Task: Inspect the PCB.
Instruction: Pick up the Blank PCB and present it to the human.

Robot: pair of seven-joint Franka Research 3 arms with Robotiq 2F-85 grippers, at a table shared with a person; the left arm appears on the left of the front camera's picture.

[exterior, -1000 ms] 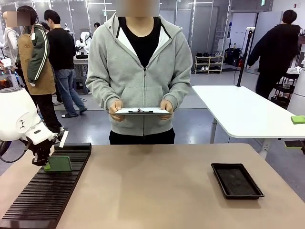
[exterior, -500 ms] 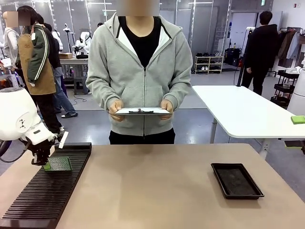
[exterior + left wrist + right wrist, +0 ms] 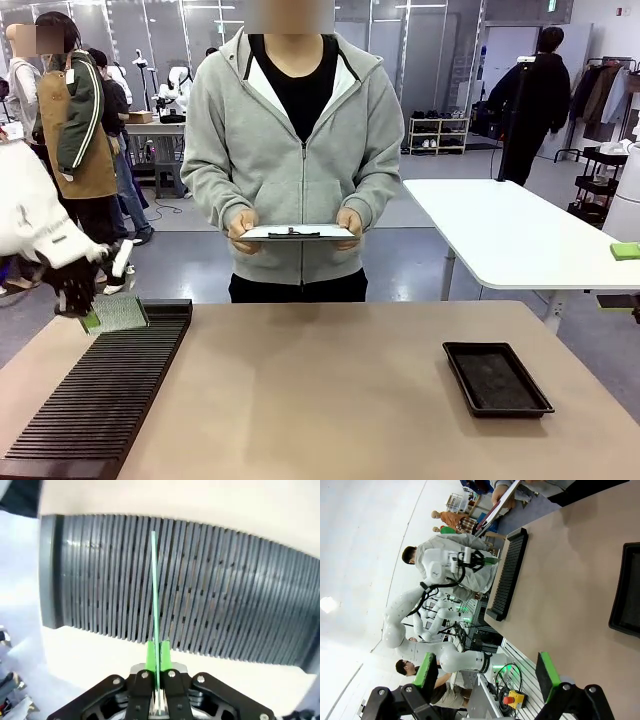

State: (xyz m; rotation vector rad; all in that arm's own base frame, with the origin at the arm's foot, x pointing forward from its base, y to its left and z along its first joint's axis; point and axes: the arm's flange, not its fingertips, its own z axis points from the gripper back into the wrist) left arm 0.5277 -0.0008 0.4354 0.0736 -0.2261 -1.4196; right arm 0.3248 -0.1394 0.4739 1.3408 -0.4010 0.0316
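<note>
The PCB (image 3: 120,313) hangs just above the far end of the black slotted rack (image 3: 100,395) at the table's left, its pale patterned face turned toward the camera. My left gripper (image 3: 86,306) is shut on its left edge. In the left wrist view the PCB (image 3: 154,590) is a thin green line seen edge-on, pinched between the green pads (image 3: 150,655) over the rack (image 3: 210,595). My right gripper (image 3: 486,672) stands open with nothing between its fingers. Its view looks across the table to the rack (image 3: 509,572) and the far-off PCB (image 3: 490,559).
A person in a grey hoodie stands at the far side holding a clipboard (image 3: 297,232) with both hands. A black tray (image 3: 497,378) lies on the table's right; the tray (image 3: 626,592) is also in the right wrist view. A white table (image 3: 510,235) stands behind on the right.
My left arm has lifted the PCB up off the rack, nearly straight up. The person and the right arm have kept still.
</note>
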